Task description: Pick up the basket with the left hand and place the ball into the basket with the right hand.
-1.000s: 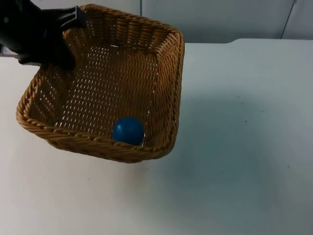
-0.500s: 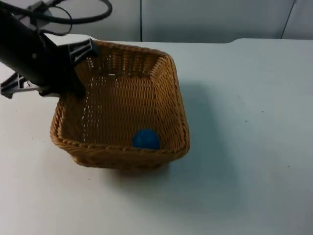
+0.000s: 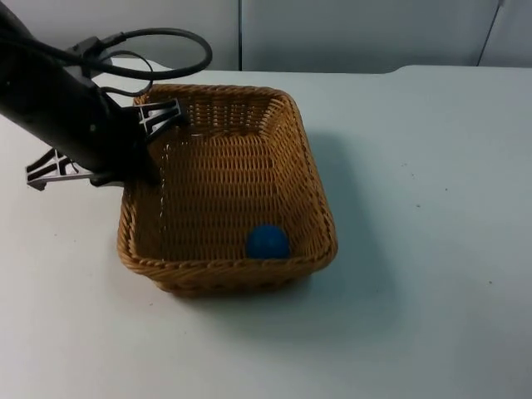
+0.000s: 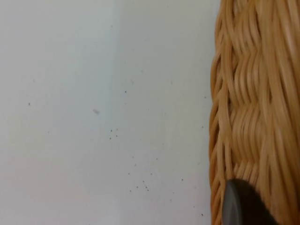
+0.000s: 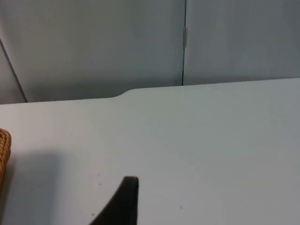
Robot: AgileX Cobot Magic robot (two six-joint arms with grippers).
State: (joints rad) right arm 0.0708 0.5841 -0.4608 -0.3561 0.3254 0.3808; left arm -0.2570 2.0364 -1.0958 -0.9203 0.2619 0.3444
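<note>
L gripper [image 3: 148, 170] clamped on basket [image 3: 303, 179] rim, far-left corner; blue ball [image 3: 268, 241] inside. R gripper [image 5: 123, 201]: fingers' state can't tell.

This looks like a robotics lab or test room, not a home. A plain white table top [image 3: 432, 249] ends at a grey partition wall [image 3: 357, 33] made of flat panels with narrow seams between them (office-divider style, nothing hung on it). The table's far edge has a small step in its outline near the wall. A black robot arm [image 3: 58, 116] reaches over the surface's far left corner. The only props are a woven wicker basket [image 3: 312, 191] and a blue ball [image 3: 268, 241] inside it.
</note>
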